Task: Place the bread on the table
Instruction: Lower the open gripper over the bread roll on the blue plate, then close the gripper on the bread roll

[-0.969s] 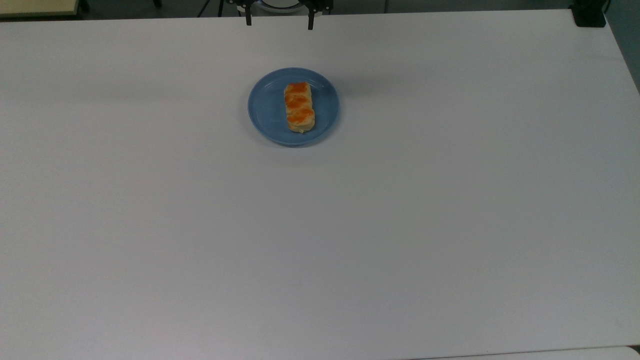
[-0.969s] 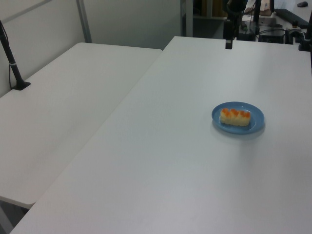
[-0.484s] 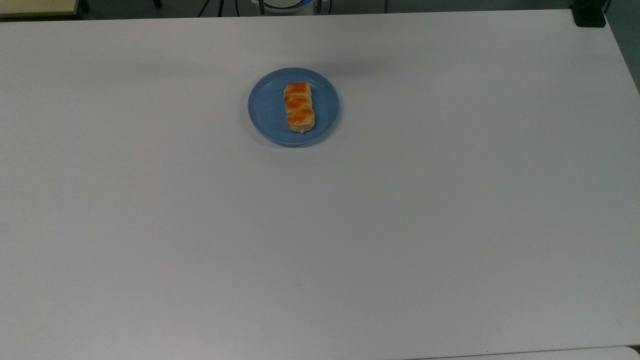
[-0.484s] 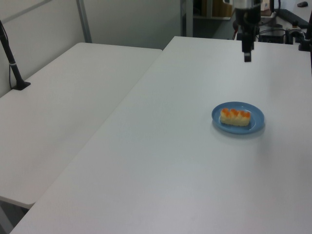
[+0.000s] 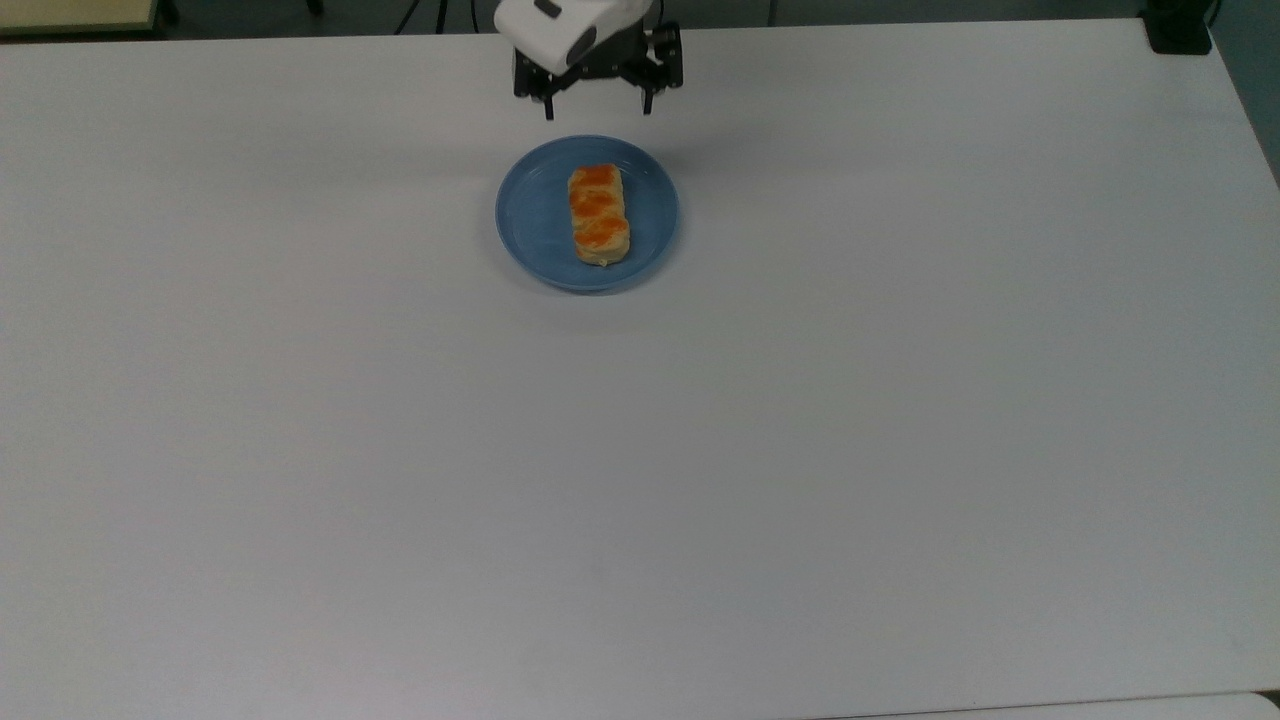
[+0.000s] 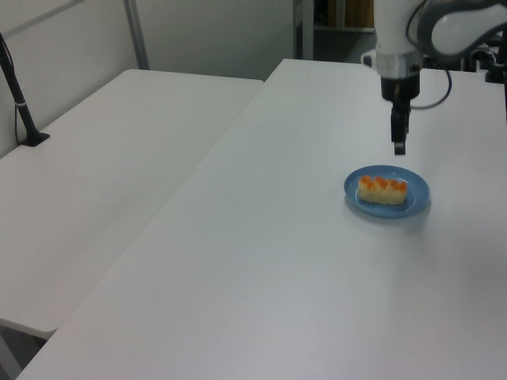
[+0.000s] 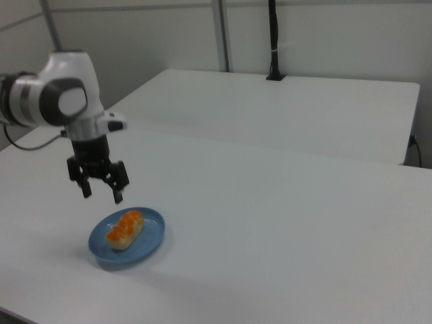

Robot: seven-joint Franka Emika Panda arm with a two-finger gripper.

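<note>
The bread (image 5: pixel 599 214) lies on a round blue plate (image 5: pixel 533 222) that sits on the white table (image 5: pixel 640 480). It is a pale-tan bun with three orange-glazed lumps along its top, lying lengthwise across the plate's middle and well inside the rim.

The gripper (image 5: pixel 597 108) hangs in the air just beyond the plate's far edge in the top view, its two dark fingers spread apart and pointing down, with nothing between them. In the right view the gripper (image 7: pixel 101 194) is above and a little to the right view's left of the plate (image 7: pixel 150 243), clear of the bread (image 7: pixel 125 229). In the left view the gripper (image 6: pixel 399 146) appears edge-on as a single dark bar above the plate (image 6: pixel 413 198) and the bread (image 6: pixel 383 190), so its spread is hard to judge from there.

A second white table (image 6: pixel 119 182) stands beside the first. No writing, brand or label can be read on the arm, the plate or the tables.
</note>
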